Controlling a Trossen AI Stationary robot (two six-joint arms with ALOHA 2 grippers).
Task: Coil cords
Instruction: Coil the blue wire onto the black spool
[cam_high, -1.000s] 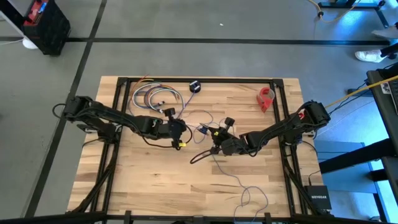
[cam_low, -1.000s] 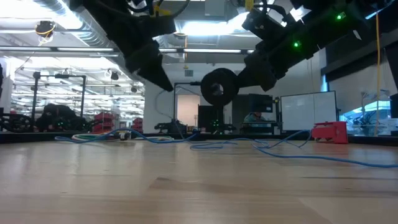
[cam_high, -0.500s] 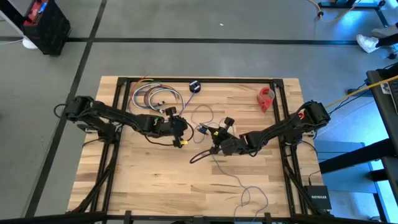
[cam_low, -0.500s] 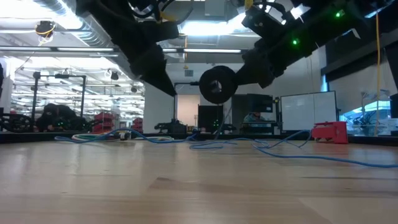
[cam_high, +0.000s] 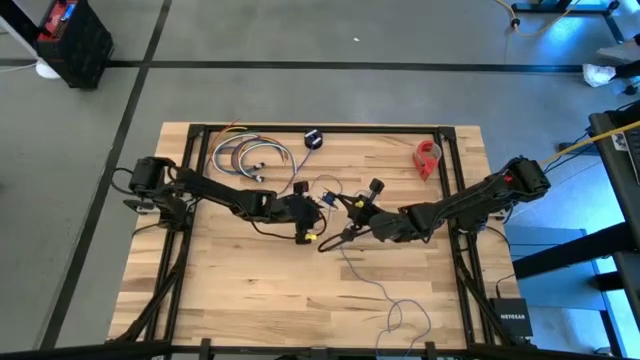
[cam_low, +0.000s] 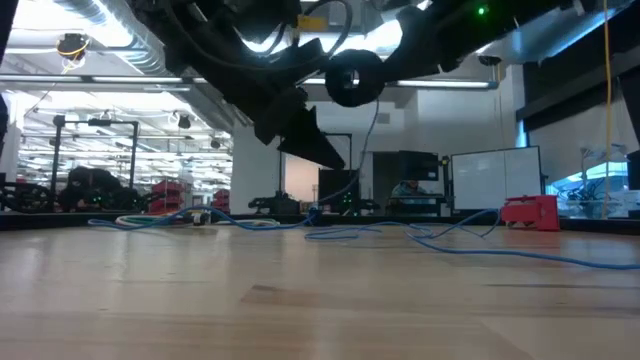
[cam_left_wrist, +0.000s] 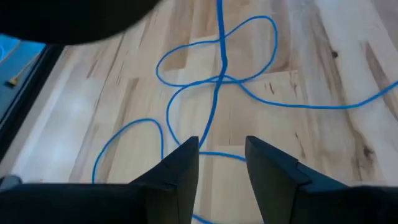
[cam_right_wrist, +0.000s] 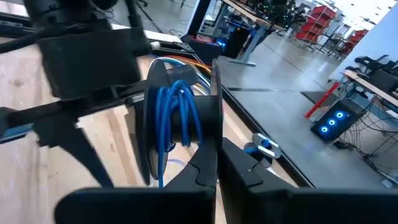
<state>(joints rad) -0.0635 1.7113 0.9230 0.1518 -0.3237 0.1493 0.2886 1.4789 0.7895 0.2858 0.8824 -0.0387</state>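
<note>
My right gripper (cam_high: 347, 212) is shut on the small black round spool (cam_right_wrist: 180, 118) above the table's middle, and several turns of the thin cord (cam_right_wrist: 177, 109) are wound on it. In the low view the spool (cam_low: 352, 80) hangs high over the table, with the cord (cam_low: 372, 130) dropping from it. The rest of the cord (cam_high: 352, 268) lies on the table in loose loops (cam_left_wrist: 214, 56). My left gripper (cam_high: 312, 228) is open just left of the spool. Its fingers (cam_left_wrist: 180, 165) stand on either side of a cord strand (cam_left_wrist: 214, 99); I cannot tell whether they touch it. My right gripper pinches the spool between its two fingers (cam_right_wrist: 205, 171) by the rim of one flange (cam_right_wrist: 214, 140). The spool stands on edge above the fingertips, lifted clear of the table. The cord hangs slack from it.
A bundle of thicker multicoloured cables (cam_high: 245, 155) lies at the far left of the table. A small black object (cam_high: 313, 138) sits at the far edge and a red object (cam_high: 428, 158) at the far right. Loose cord loops (cam_high: 405, 315) reach the near edge.
My left gripper has moved toward the table's right edge. My right gripper has raised the spool well higher above the table. My left gripper has followed and stays beside it, with the cord strand hanging between them.
</note>
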